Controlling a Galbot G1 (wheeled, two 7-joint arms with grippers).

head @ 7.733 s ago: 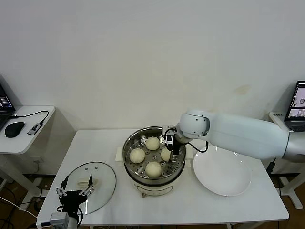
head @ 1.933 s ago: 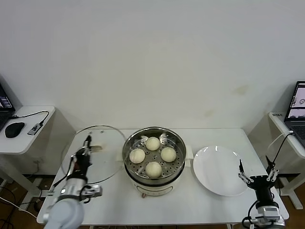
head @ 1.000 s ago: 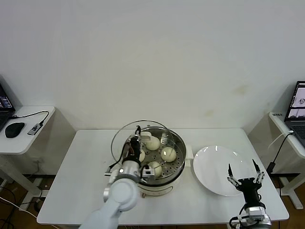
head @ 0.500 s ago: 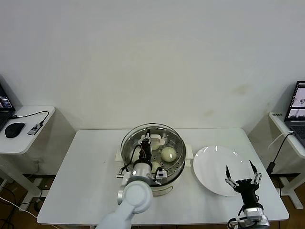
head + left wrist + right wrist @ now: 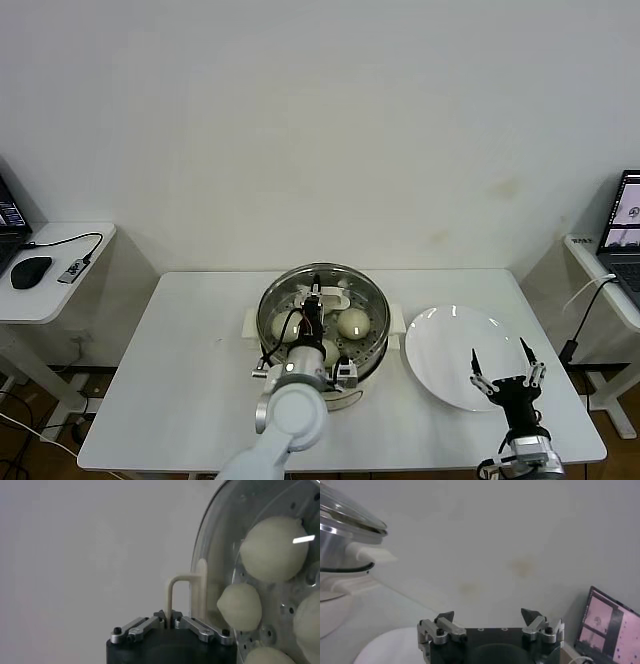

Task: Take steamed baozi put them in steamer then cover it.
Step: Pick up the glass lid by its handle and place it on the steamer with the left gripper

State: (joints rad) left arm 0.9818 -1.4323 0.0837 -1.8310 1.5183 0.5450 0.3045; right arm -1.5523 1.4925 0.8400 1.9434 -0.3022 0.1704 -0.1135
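The steamer (image 5: 396, 322) stands mid-table on its cream base. The glass cover (image 5: 362, 293) sits over it, about centred on the rim. Baozi show through the glass (image 5: 352, 323), (image 5: 282, 326). My left gripper (image 5: 314, 303) is above the pot's middle, shut on the cover's cream handle (image 5: 171, 592). In the left wrist view the cover (image 5: 220, 540) fills one side, with baozi (image 5: 272, 547), (image 5: 241, 607) behind it. My right gripper (image 5: 505, 378) is open and empty, raised at the front right by the white plate; its jaws (image 5: 490, 617) stand wide apart.
An empty white plate (image 5: 450, 340) lies right of the steamer. In the right wrist view the steamer (image 5: 335, 550) and cover (image 5: 350, 515) show off to one side. A side table with a mouse (image 5: 30, 270) stands left. A laptop (image 5: 625, 225) is at far right.
My left gripper carried the cover from the table's left side over the steamer and settled it centred on the pot. My right arm left the steamer and moved to the front right.
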